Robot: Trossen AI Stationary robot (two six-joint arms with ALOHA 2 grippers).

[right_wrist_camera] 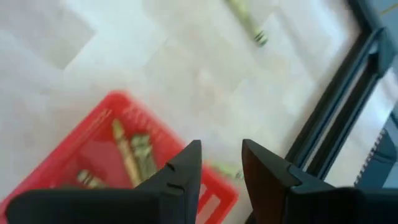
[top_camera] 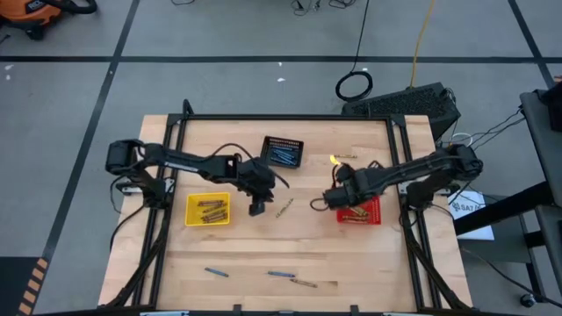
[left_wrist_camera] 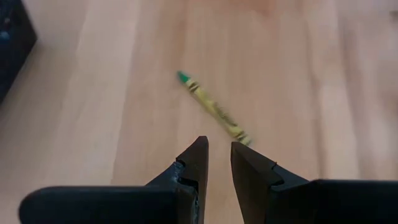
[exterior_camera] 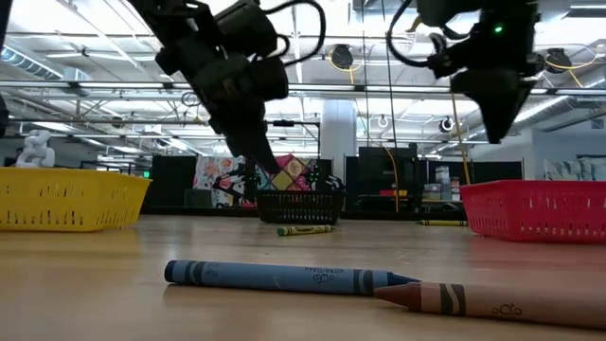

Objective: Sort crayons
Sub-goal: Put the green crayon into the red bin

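**Both sets of jaws slightly parted and empty above the table**

The jaws of the left gripper [left_wrist_camera: 217, 163] stand a narrow gap apart with nothing between them. An olive-yellow crayon with a green tip [left_wrist_camera: 213, 107] lies on the bare wooden table [top_camera: 263, 250] just ahead of the fingertips — slanted, untouched, well clear of the black basket [top_camera: 283, 151] of blue crayons. From above, this gripper hangs between the yellow basket [top_camera: 208, 210] and that crayon.

The right gripper [right_wrist_camera: 221, 167] is likewise a little open and holds nothing. It hovers over the edge of the red basket [right_wrist_camera: 74, 155], where several olive and tan crayons [right_wrist_camera: 127, 154] lie. Another olive crayon [right_wrist_camera: 247, 22] rests on the table beyond the basket, near the black frame rail.

At the table's near edge lie more loose crayons — a blue one [exterior_camera: 284, 277] tip to tip with a brown one [exterior_camera: 492, 301], both far from either arm.
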